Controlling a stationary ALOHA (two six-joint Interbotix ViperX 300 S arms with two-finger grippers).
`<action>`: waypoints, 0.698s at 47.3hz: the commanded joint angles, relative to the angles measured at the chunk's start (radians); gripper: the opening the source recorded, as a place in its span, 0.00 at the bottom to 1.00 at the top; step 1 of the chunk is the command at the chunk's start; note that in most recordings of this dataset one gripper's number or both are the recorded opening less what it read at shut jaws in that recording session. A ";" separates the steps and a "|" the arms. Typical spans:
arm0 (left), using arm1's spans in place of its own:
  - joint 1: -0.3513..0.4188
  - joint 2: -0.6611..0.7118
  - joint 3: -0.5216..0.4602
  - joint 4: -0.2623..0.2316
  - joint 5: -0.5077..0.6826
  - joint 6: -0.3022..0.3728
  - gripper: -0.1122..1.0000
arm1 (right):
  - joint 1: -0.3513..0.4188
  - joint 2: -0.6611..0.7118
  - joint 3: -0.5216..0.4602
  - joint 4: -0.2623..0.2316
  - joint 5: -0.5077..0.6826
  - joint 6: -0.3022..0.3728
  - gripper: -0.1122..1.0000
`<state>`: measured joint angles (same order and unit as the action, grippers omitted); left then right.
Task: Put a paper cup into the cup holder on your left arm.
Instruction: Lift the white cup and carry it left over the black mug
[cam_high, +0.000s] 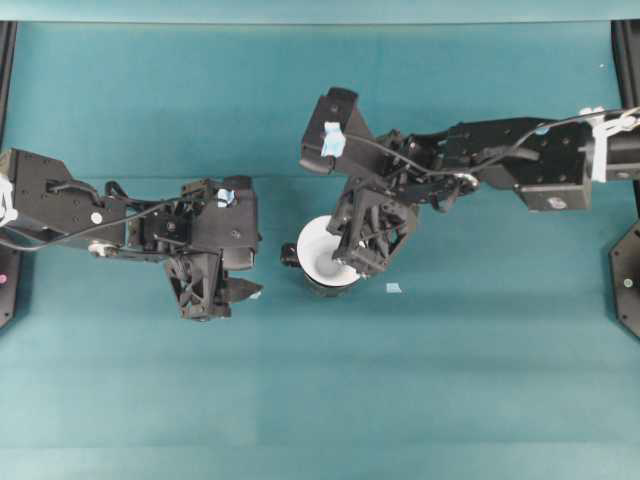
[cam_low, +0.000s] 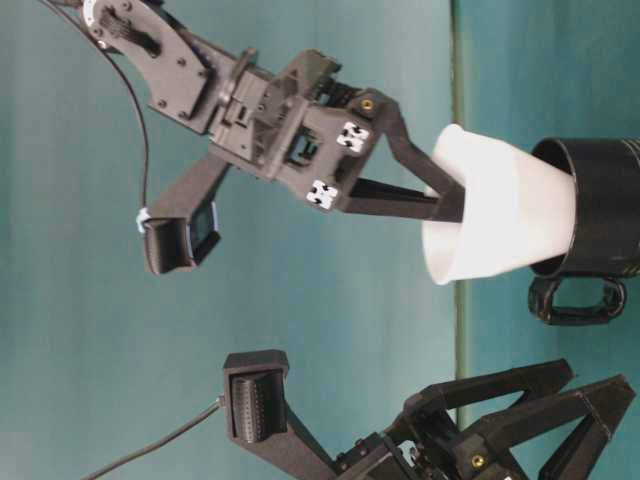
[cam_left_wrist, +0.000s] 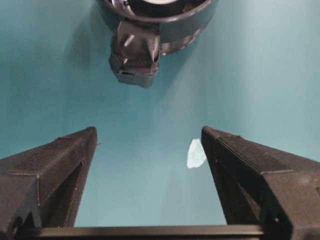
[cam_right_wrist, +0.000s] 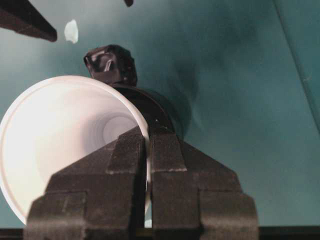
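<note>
Right fingers (cam_right_wrist: 131, 165) clenched on the rim of the plain white paper cup (cam_low: 505, 215) — its base tilted into the glossy black cylindrical cup holder (cam_low: 600, 215) on the teal worktop (cam_high: 450, 380), left fingers (cam_left_wrist: 60, 170) released — spread apart, empty, just beside the holder.

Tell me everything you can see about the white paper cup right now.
The paper cup is plain white, matte, with a wide round rim tapering to a narrower base, and empty inside. It is tilted, its base end partly inside the mouth of the glossy black cup holder, not fully seated. The right gripper pinches its rim wall, one finger inside and one outside. The left gripper is open and apart from it.
</note>
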<state>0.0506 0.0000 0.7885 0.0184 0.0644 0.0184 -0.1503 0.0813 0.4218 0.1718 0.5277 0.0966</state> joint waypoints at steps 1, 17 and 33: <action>-0.003 -0.012 -0.008 0.002 -0.006 0.000 0.91 | 0.009 0.003 -0.014 -0.003 -0.009 -0.011 0.08; -0.003 -0.012 -0.008 0.002 -0.006 0.000 0.91 | 0.011 0.008 -0.014 -0.061 0.000 -0.006 0.08; -0.003 -0.012 -0.005 0.002 -0.006 0.002 0.91 | 0.021 0.008 -0.009 -0.055 0.002 -0.008 0.08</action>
<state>0.0506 0.0000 0.7885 0.0184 0.0629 0.0215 -0.1365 0.0966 0.4234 0.1135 0.5369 0.0951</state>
